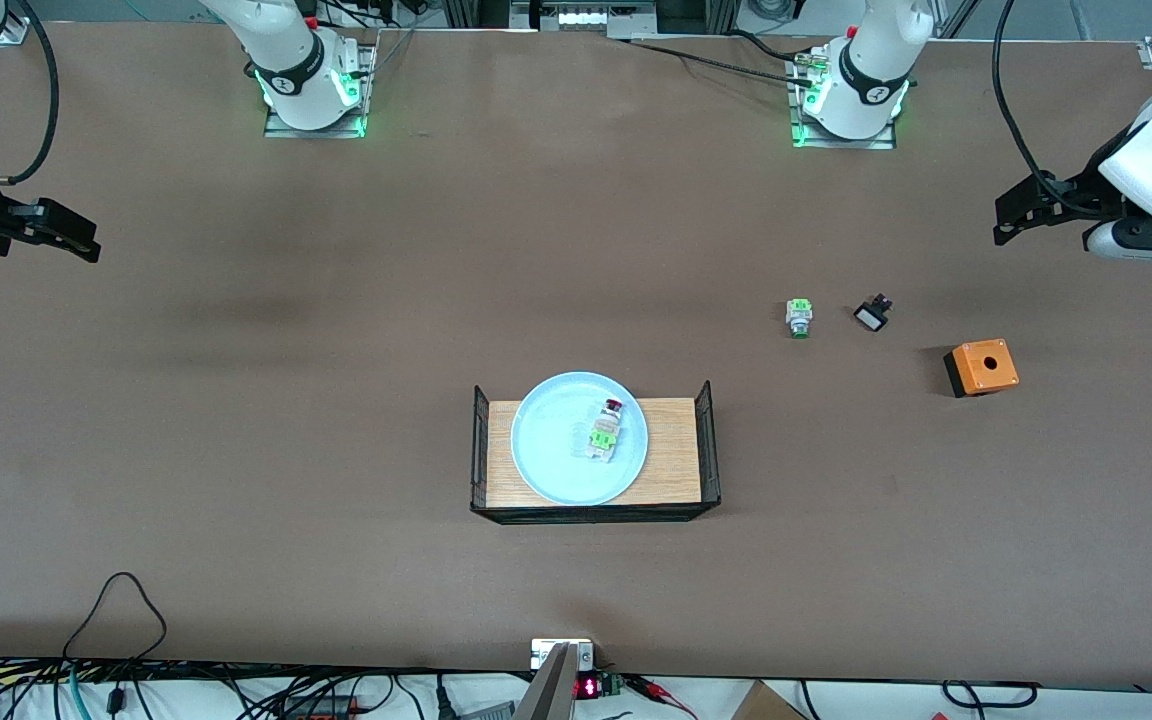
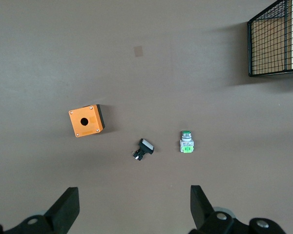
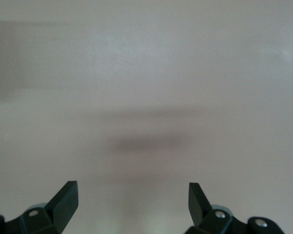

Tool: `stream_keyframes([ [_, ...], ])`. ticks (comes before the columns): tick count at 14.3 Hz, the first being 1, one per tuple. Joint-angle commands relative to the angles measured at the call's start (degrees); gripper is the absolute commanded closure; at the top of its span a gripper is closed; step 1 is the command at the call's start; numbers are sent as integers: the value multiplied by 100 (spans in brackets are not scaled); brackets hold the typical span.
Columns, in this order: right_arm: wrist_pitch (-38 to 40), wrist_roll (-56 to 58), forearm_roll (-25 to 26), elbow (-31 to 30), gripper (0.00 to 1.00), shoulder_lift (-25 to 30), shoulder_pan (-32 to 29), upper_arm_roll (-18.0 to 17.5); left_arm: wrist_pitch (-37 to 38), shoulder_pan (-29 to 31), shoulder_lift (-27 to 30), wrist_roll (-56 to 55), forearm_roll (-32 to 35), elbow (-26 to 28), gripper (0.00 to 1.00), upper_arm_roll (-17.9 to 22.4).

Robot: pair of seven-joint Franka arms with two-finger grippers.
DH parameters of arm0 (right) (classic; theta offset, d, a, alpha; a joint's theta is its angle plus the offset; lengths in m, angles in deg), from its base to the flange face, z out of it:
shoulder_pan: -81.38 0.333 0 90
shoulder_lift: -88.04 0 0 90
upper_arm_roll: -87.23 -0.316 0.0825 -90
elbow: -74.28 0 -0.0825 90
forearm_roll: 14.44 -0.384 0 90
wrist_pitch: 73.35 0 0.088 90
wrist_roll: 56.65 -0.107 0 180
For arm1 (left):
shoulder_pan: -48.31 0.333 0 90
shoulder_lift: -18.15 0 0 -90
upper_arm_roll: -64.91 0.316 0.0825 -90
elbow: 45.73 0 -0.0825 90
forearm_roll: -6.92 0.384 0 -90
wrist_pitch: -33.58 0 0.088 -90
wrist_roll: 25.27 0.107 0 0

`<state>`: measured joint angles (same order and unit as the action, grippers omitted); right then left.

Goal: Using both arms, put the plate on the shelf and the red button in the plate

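left claw (image 2: 132, 207) spread, right claw (image 3: 132, 204) spread, both aloft

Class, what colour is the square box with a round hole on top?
Orange top, black sides; clearest in the left wrist view.

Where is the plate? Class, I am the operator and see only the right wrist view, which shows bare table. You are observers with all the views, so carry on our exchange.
Observer: The plate lies on a wooden tray with wire-mesh ends, mid-table.
Operator: And the red button?
Observer: The red button lies on the plate, on its side.
Operator: My right gripper is open over bare table. What about the left one?
Observer: The left gripper is open and empty, up over the left arm's end of the table. A green button, a black part and an orange box lie on the table there.
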<state>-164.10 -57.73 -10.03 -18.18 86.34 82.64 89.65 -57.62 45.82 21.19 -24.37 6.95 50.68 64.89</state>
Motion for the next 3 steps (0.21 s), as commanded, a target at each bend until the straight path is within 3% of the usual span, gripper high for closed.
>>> stream_keyframes([
  [1, 48, 90, -98, -26, 0, 91, -11, 13, 58, 56, -137, -38, 112, -166, 0, -60],
  [3, 39, 90, -98, -26, 0, 99, -11, 13, 67, 56, -138, -38, 121, -166, 0, -60],
])
